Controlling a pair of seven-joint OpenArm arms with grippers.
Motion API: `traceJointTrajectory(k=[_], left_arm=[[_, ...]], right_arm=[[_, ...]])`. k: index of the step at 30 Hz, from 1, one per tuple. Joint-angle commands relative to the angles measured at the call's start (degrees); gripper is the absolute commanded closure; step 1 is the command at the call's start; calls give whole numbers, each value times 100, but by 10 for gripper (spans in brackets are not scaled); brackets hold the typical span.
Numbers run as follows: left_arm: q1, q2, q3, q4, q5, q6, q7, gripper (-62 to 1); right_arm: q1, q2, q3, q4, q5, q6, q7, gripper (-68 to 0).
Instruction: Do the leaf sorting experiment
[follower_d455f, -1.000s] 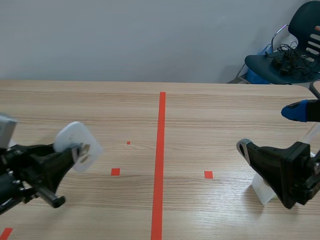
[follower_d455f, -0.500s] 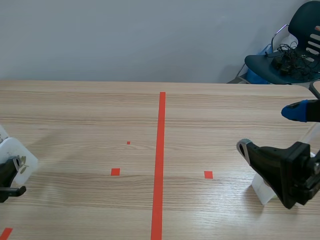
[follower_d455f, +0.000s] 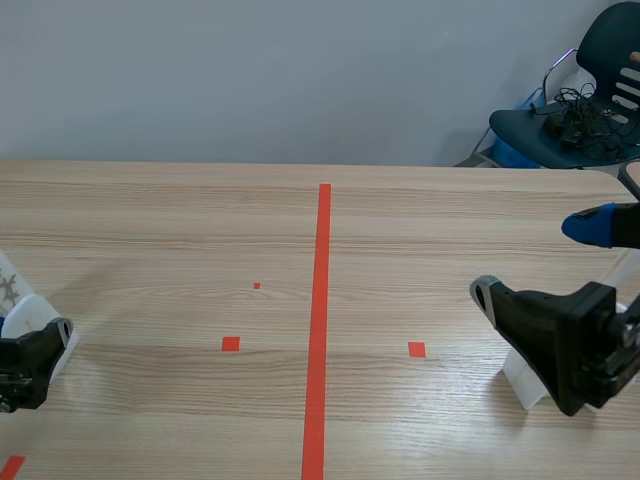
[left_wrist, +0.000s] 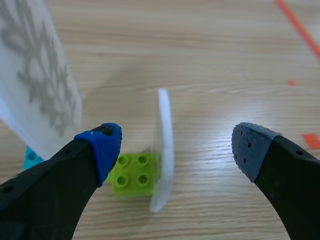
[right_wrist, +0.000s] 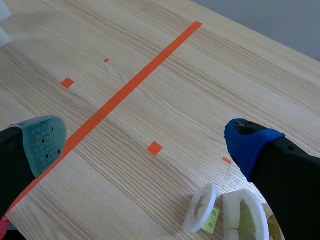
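Note:
My left gripper (left_wrist: 178, 147) stands open at the table's far left edge (follower_d455f: 35, 355). Between its fingers, touching neither pad, a thin white disc (left_wrist: 164, 145) stands on edge in a green brick (left_wrist: 132, 172). Beside the blue pad (left_wrist: 107, 145) leans a second white disc with a grey leaf print (left_wrist: 40, 85) (follower_d455f: 8, 288), on a cyan brick (left_wrist: 31, 159). My right gripper (right_wrist: 145, 142) (follower_d455f: 540, 262) hangs open and empty over the right half of the table. Under it stand a leaf-print disc (right_wrist: 200, 207) on a green brick (right_wrist: 212, 219) and another white disc (right_wrist: 245, 217).
A wooden table (follower_d455f: 400, 230) with a long orange-red tape line (follower_d455f: 322, 300) down its middle and small tape squares. A dark chair (follower_d455f: 590, 110) with cables on its seat stands beyond the far right corner. A white stand (follower_d455f: 525, 385) shows below the right gripper.
The left arm carried a white disc from mid-left back to the table's left edge, set it down on its brick and opened its fingers. The right arm stayed put.

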Motion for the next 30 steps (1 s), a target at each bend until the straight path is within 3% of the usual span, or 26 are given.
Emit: traceJointTrajectory(k=[1,5,8,9,13,17,24,30], left_arm=[[192,-199,-337,520,-308,-291,9,-493],[763,-363,-1117,1491,-1056,-1532,605,-581],[1285,-369,-1628,2288,-1659,-1532,914,-623],[1445,-369,-1714,2544,-1711,-1532,922,-623],[1808,-363,-1716,3333,-1707,-1532,1239,-623],[1908,-350,-1209,3748,-1681,-1532,1519,-623],[1556,-350,-450,3873,-916,-1532,1530,-623],[1526,-352,-433,3873,-793,-1532,1532,-623]], right_arm=[[98,44,4,0,22,-22,39,-679],[101,44,4,0,22,-22,39,-679],[98,44,4,0,20,-22,39,-679],[98,44,4,0,20,-24,39,-679],[98,44,4,0,20,-24,42,-679],[98,44,4,0,20,-26,42,-679],[98,44,4,0,20,-70,39,-679],[98,44,4,0,17,-70,37,-679]])
